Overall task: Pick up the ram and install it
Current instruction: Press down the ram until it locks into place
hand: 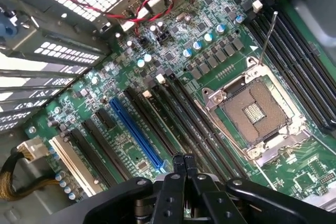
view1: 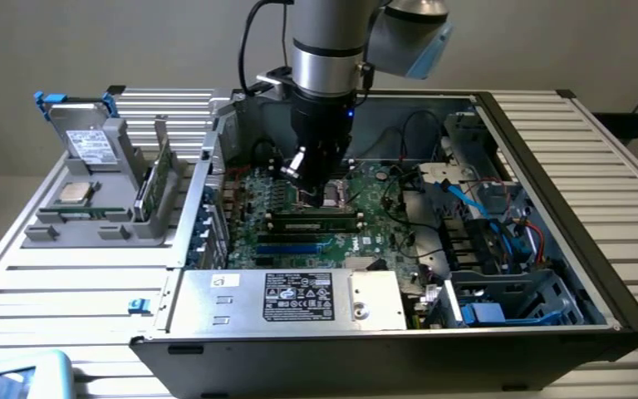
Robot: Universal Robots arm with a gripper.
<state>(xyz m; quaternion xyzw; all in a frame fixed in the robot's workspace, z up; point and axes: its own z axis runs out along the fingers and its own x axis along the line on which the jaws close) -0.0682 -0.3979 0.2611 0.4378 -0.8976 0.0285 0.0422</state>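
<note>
The black two-finger gripper hangs low over the green motherboard inside the open grey computer case. The ram, a long narrow green stick with black chips, appears to stand on edge in a black slot just to the near side of the fingertips, its long axis running from the exterior view's left to its right.

The wrist view adds what the arm hides there: the gripper has its jaws pressed together with nothing between them, poised over the dark parallel slots beside the open silver processor socket.
</note>
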